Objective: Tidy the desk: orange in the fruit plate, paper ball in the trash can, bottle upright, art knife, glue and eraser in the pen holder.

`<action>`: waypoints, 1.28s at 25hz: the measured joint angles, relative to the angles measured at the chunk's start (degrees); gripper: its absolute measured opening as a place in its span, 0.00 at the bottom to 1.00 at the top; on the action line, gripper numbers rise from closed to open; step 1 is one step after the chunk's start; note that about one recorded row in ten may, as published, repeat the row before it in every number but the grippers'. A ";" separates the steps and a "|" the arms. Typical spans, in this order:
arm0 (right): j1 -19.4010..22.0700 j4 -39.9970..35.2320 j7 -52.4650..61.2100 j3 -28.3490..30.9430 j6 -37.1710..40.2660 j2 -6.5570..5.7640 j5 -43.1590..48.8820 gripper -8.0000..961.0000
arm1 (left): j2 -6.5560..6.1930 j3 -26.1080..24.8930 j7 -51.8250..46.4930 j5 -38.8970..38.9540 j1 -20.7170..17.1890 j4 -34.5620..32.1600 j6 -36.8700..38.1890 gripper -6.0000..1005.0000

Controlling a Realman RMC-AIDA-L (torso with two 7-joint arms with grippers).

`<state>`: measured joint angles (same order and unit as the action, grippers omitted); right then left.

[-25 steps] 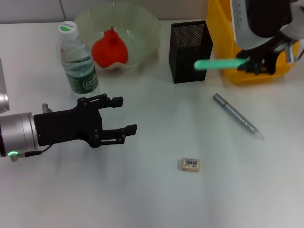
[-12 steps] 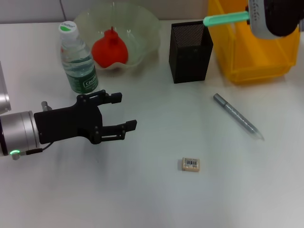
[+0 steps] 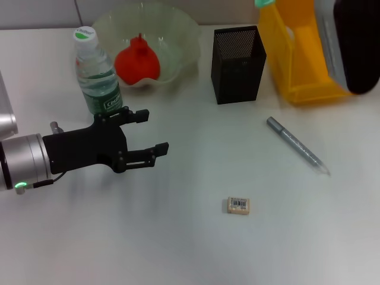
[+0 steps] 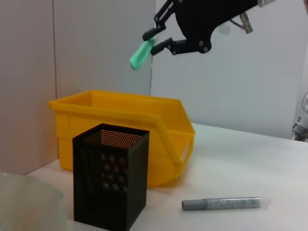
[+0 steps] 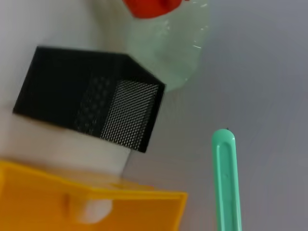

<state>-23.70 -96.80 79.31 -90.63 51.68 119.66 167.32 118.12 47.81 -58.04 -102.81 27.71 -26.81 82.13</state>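
Observation:
My right gripper [image 4: 158, 40] is shut on the green art knife [image 4: 141, 54], held high in the air above the yellow trash can [image 4: 124, 120] and the black mesh pen holder [image 4: 110, 179]. The head view shows only that arm's body [image 3: 351, 41] and the knife's tip [image 3: 264, 2]. The grey pen-shaped glue [image 3: 295, 145] and the eraser [image 3: 238, 205] lie on the desk [image 3: 196, 249]. The bottle [image 3: 97, 77] stands upright beside the fruit plate [image 3: 181, 27], which holds the orange [image 3: 138, 62]. My left gripper [image 3: 148, 132] hovers open just in front of the bottle. The paper ball is hidden.
The pen holder [image 3: 237, 57] stands between the fruit plate and the trash can [image 3: 297, 56]. The glue [image 4: 221, 203] lies in front of the trash can, the eraser nearer the front of the desk.
My right arm has risen with the green art knife from in front of the trash can to high above it. The left gripper has edged slightly toward the bottle.

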 joint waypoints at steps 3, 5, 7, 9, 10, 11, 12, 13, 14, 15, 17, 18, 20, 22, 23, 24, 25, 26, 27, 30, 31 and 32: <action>2.11 1.01 -3.93 -1.63 -4.40 0.11 -0.01 0.20 | 0.00 0.00 0.02 0.00 0.04 0.00 -0.24 0.83; 4.98 2.98 -9.92 -4.47 -11.76 0.13 -0.03 0.20 | 0.01 0.00 0.33 0.00 -0.13 0.00 -0.93 0.83; 5.80 4.05 -12.68 -5.32 -15.07 0.13 -0.04 0.20 | 0.06 0.00 0.65 0.00 -0.23 0.02 -1.00 0.83; 7.08 7.17 -18.21 -6.76 -22.31 0.13 -0.08 0.20 | 0.22 0.00 1.48 0.01 -0.35 0.12 -1.18 0.83; 7.52 11.08 -22.74 -7.92 -29.28 0.06 -0.11 0.20 | 0.35 0.00 2.36 0.10 -0.35 0.60 -1.56 0.83; 7.52 11.08 -22.74 -7.92 -29.28 0.06 -0.11 0.20 | 0.35 0.00 2.36 0.10 -0.35 0.60 -1.56 0.83; 7.55 12.66 -24.39 -8.42 -32.13 0.01 -0.12 0.20 | 0.37 0.00 2.66 0.13 -0.35 0.89 -1.70 0.83; 7.44 14.43 -25.80 -8.98 -34.44 -0.07 -0.13 0.20 | 0.37 0.00 3.13 0.21 -0.28 1.28 -1.88 0.83; 7.29 15.98 -26.87 -9.53 -36.71 -0.13 -0.13 0.20 | 0.38 0.00 3.52 0.32 -0.22 1.57 -2.03 0.83; 7.04 18.23 -29.03 -10.45 -40.35 -0.20 -0.15 0.20 | 0.37 0.00 4.13 0.46 -0.16 1.92 -2.26 0.83; 6.97 19.30 -30.52 -10.86 -41.91 -0.23 -0.15 0.20 | 0.37 0.01 4.54 0.52 -0.21 2.07 -2.40 0.83; 6.93 20.24 -32.17 -11.22 -43.20 -0.25 -0.16 0.20 | 0.39 0.01 4.94 0.60 -0.28 2.15 -2.59 0.83; 6.91 22.96 -37.01 -12.72 -46.95 -0.23 -0.16 0.20 | 0.49 0.00 6.23 0.83 -0.40 2.58 -3.32 0.83; 6.82 23.81 -38.12 -13.20 -48.11 -0.23 -0.16 0.20 | 0.51 0.00 6.91 1.05 -0.42 2.99 -3.65 0.83; 6.67 24.80 -39.44 -13.75 -49.65 -0.22 -0.16 0.20 | 0.52 0.01 7.82 1.45 -0.42 3.64 -3.85 0.83; 6.38 25.98 -40.57 -14.18 -51.12 -0.23 -0.17 0.20 | 0.52 0.00 8.87 1.86 -0.42 4.23 -3.99 0.83; 5.47 28.61 -42.69 -14.73 -54.56 -0.28 -0.16 0.20 | 0.52 0.01 10.62 2.56 -0.46 5.00 -4.16 0.83; 5.47 28.61 -42.69 -14.73 -54.56 -0.28 -0.16 0.20 | 0.52 0.01 10.62 2.56 -0.46 5.00 -4.16 0.83; 5.13 29.41 -43.19 -14.86 -55.54 -0.29 -0.16 0.20 | 0.52 0.01 11.40 2.83 -0.52 5.25 -4.29 0.83; 4.32 30.52 -43.78 -15.62 -56.74 -0.34 -0.16 0.20 | 0.54 0.01 12.18 3.23 -0.67 5.75 -4.76 0.83; 4.32 30.52 -43.78 -15.62 -56.74 -0.34 -0.16 0.20 | 0.54 0.01 12.18 3.23 -0.67 5.75 -4.76 0.83; 4.30 30.80 -43.87 -15.96 -57.00 -0.30 -0.16 0.20 | 0.53 0.00 12.48 3.31 -0.67 5.85 -4.91 0.83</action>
<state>-19.40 -66.00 35.44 -106.59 -5.32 119.36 167.16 118.65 47.81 -45.55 -99.50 27.04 -20.95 77.21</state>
